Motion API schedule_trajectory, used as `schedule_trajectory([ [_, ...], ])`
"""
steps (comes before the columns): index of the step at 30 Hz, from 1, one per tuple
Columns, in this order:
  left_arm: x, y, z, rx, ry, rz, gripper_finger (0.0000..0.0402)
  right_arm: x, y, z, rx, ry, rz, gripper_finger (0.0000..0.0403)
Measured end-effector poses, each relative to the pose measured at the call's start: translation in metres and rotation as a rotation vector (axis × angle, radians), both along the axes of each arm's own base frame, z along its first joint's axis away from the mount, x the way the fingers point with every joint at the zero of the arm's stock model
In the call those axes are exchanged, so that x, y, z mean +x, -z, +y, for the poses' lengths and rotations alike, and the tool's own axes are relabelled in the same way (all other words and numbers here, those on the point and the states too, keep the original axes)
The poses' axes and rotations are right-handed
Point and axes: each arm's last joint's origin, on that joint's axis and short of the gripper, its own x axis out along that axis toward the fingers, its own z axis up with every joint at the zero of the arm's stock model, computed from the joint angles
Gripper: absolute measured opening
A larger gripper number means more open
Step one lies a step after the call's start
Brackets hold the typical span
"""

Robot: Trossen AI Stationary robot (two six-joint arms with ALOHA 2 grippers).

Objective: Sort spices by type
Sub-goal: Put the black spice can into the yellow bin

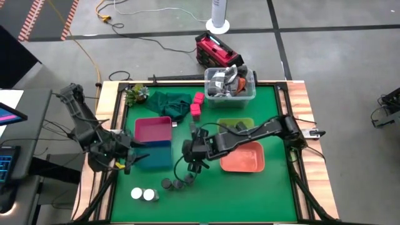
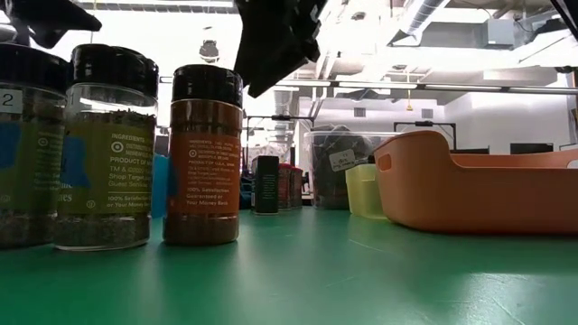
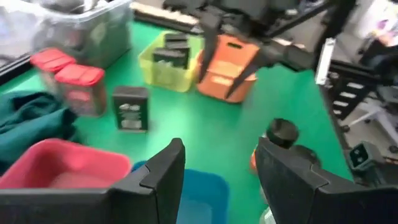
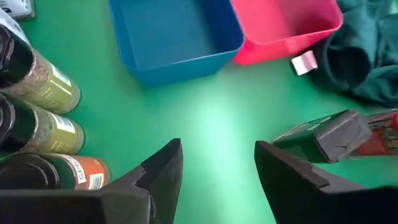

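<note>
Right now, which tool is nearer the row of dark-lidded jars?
Right. The right tool hovers just above the dark-lidded jars; the left tool sits farther off, beside the blue tray.

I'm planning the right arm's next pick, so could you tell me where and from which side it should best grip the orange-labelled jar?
Probably from above, closing on the round black cap of the orange-labelled jar. It stands upright at the end of the jar row, and the open right gripper hangs just over it.

Three black-capped spice jars (image 2: 204, 153) in a row — orange tray (image 2: 479, 185) alongside.
</note>
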Motion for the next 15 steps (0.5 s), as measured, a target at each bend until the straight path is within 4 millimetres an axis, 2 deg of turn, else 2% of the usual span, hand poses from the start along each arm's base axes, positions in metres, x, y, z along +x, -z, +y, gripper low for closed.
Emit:
schedule_trajectory([
  [5, 0.006, -0.014, 0.014, 0.054, -0.089, 0.074, 0.0185, -0.002, 0.001, 0.001, -0.134, 0.017, -0.004, 0.0230],
  [8, 0.012, -0.021, 0.024, 0.053, -0.182, 0.082, 0.0185, 0.003, 0.000, -0.025, -0.073, 0.127, -0.024, 0.0230],
  [12, 0.020, -0.019, 0.027, 0.098, -0.240, 0.092, 0.0185, 0.009, 0.006, -0.067, -0.029, 0.294, -0.023, 0.0230],
  [15, 0.025, -0.010, 0.024, 0.167, -0.293, 0.088, 0.0185, 0.010, 0.009, -0.079, -0.022, 0.348, -0.029, 0.0230],
])
